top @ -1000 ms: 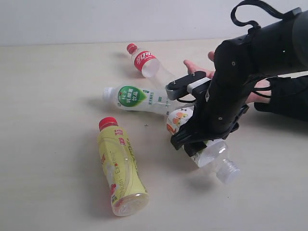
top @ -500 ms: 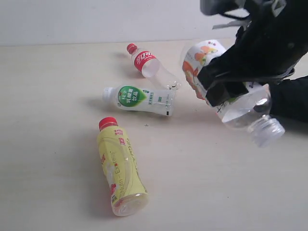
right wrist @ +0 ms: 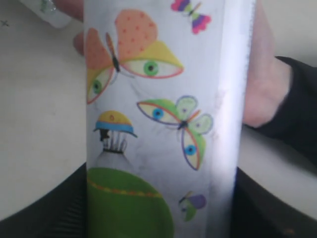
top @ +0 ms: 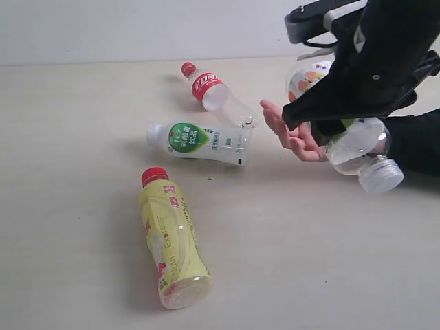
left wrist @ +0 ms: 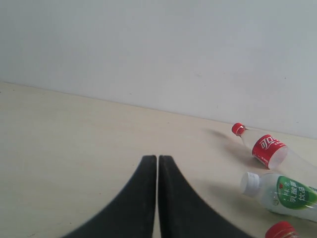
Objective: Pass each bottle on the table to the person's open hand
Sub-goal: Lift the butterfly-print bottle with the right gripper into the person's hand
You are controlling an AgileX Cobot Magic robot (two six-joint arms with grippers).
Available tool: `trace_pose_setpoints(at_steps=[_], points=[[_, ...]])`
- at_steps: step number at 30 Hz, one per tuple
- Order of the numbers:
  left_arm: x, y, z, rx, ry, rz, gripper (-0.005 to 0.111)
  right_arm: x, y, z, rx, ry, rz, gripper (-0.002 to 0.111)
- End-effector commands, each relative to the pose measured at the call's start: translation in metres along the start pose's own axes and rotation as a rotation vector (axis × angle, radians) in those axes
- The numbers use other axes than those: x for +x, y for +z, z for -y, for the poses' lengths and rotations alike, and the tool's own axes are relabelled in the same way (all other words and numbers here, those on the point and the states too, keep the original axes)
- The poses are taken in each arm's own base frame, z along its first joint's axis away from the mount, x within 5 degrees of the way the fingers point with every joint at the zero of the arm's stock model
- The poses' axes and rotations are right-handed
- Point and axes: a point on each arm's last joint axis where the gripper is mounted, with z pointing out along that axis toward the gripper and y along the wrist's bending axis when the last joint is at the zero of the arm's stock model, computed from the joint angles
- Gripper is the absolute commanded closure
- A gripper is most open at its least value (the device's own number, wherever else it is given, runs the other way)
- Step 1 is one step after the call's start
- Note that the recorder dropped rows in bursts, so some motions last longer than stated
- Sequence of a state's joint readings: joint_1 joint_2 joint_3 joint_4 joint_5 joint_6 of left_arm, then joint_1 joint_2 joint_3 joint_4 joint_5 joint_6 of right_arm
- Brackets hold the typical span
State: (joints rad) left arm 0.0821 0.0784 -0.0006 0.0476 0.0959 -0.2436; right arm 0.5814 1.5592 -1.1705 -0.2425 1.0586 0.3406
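The bottles: three are down on the table (top: pixel 82 137), and the fourth, the fruit-label bottle (top: pixel 357 148), is up in the air. The right gripper (top: pixel 323 124) is clamped across its middle, jaws wide around the body, and the bottle is tilted with its white ribbed cap pointing down towards the near edge. It hangs just over the person's open hand (top: pixel 292 134), which reaches in palm-up from the right edge with a black sleeve (top: pixel 416 141) behind it. That looks like the handover pose, though I can't tell whether bottle and palm are touching.

Up close, the label is glossy white film printed with bright butterflies. The body below it is thin clear plastic, so I'd expect it to flex under a squeeze.

The red-label bottle (top: pixel 210 89) lies nearest the far edge. The green-and-white bottle (top: pixel 199 141) lies across the middle, and the yellow bottle (top: pixel 172 240) is closest to the near edge. All three are smooth and round, so they could roll.

The left gripper (left wrist: pixel 157 198) is pinched tight on nothing, parked well above the table, probably waiting its turn.
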Motion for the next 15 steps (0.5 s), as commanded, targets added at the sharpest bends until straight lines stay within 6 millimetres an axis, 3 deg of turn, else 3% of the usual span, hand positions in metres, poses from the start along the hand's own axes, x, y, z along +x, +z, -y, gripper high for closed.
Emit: trace_pose_setpoints(at_steps=[1,7,15], points=[[0.000,0.000,0.000,0.000,-0.006,0.004,0.103,-0.016,0.025,-0.003,0.056,0.031,0.033,0.108],[0.000,0.000,0.000,0.000,-0.006,0.004,0.103,-0.028,0.054,-0.006,0.059,0.060,-0.013,0.108],[0.000,0.000,0.000,0.000,-0.006,0.004,0.103,-0.034,0.066,-0.008,0.041,0.066,0.003,0.108]])
